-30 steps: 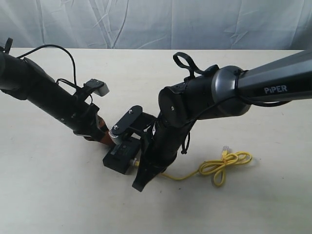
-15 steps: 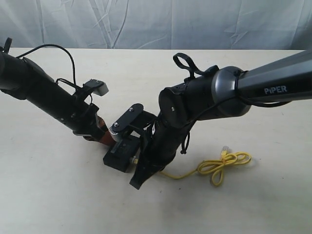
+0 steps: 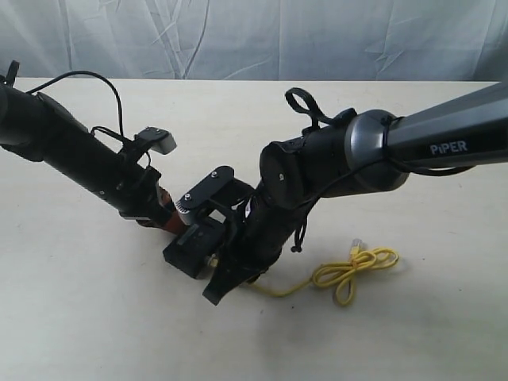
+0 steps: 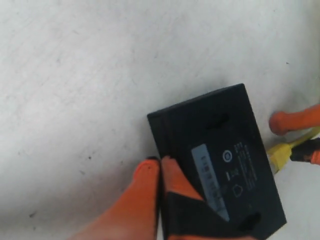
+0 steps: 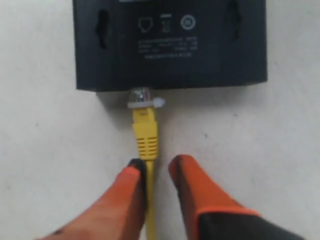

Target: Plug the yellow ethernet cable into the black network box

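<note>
Now your right claw (image 5: pixel 157 167) stands released around the cable (image 5: pixel 146 135), which meets the box (image 5: pixel 170 50). Left claw (image 4: pixel 160 165): can't tell.

One bench (image 3: pixel 79 317) before you, one black network box (image 5: pixel 170 50) and one yellow ethernet cable (image 5: pixel 145 140) with two clear plugs, the box-end plug (image 5: pixel 142 97) and the free-end plug (image 3: pixel 355 243). Your left pincer (image 4: pixel 159 163) and right pincer (image 5: pixel 157 164) make two, with two orange fingers (image 5: pixel 192 182) each.
</note>
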Available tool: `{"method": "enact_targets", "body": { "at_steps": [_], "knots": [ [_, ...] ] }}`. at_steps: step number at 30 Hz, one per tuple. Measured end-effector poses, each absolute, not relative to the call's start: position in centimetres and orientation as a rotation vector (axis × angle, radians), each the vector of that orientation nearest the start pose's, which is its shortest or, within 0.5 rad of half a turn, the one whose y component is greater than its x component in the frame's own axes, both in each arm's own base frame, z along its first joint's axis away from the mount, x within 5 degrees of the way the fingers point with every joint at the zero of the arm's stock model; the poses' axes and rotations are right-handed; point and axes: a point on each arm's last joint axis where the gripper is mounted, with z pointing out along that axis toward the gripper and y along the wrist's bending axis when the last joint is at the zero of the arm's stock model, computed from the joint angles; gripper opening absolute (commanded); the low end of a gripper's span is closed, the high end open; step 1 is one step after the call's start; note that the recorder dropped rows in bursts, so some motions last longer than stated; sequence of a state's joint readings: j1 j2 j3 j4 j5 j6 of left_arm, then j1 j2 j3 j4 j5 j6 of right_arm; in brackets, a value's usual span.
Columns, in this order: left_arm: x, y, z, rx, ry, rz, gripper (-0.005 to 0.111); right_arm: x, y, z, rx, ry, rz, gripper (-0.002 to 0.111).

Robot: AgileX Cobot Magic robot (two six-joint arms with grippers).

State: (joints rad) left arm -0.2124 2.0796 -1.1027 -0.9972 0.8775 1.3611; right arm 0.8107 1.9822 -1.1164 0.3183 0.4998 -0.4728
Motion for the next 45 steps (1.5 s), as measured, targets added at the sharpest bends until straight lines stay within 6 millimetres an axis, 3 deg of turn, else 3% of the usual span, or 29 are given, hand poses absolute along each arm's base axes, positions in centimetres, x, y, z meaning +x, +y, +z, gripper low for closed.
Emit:
{"method": "enact_targets", "body": {
  "at_steps": [2, 8, 14, 16, 19, 25, 26, 29, 31, 32, 33, 34, 39, 45],
  "knots": [
    [33.3, -13.2, 10.1, 1.113, 2.521, -0.967, 0.000, 24.6, 27.8, 12.1, -1.398, 2.495, 0.348, 0.049],
    [33.4, -13.0, 10.2, 1.101, 2.521, -0.969, 0.000, 24.7, 27.9, 12.4, -1.325, 2.512, 0.362, 0.050],
    [34.8, -10.6, 12.8, 0.924, 2.484, -0.872, 0.000, 25.4, 27.0, 14.2, -1.169, 2.563, 0.407, 0.049],
    [35.4, -9.3, 13.8, 0.830, 2.485, -0.828, 0.000, 25.9, 26.2, 15.1, -1.091, 2.596, 0.441, 0.038],
    [36.0, -7.1, 15.7, 0.664, 2.481, -0.746, 0.000, 27.0, 24.7, 17.3, -0.925, 2.612, 0.522, 0.004],
    [36.4, -4.7, 20.8, 0.451, 2.371, -0.570, 0.000, 28.1, 21.6, 23.0, -0.607, 2.542, 0.662, 0.000],
    [36.0, -4.5, 22.6, 0.415, 2.332, -0.534, 0.000, 28.0, 20.4, 24.5, -0.551, 2.514, 0.673, 0.000],
    [33.4, -3.8, 26.0, 0.367, 2.289, -0.424, 0.000, 26.4, 17.0, 26.4, -0.506, 2.464, 0.619, 0.000],
    [29.9, -3.1, 28.8, 0.299, 2.225, -0.328, 0.000, 24.4, 13.5, 27.0, -0.474, 2.424, 0.522, 0.000],
    [27.1, -2.8, 30.3, 0.261, 2.163, -0.292, 0.000, 22.8, 11.3, 27.0, -0.437, 2.365, 0.451, 0.000],
    [25.9, -2.7, 30.5, 0.249, 2.143, -0.283, 0.000, 22.1, 10.5, 26.9, -0.421, 2.335, 0.426, 0.000],
    [23.3, -2.6, 31.3, 0.233, 2.087, -0.269, 0.000, 20.2, 9.0, 26.6, -0.392, 2.259, 0.379, 0.000],
    [16.7, -2.5, 32.1, 0.240, 1.946, -0.234, 0.000, 14.8, 6.2, 25.8, -0.329, 2.023, 0.330, 0.000],
    [14.4, -2.5, 33.2, 0.258, 1.859, -0.209, 0.000, 12.8, 5.4, 27.3, -0.311, 1.894, 0.346, 0.000]
  ]
}}
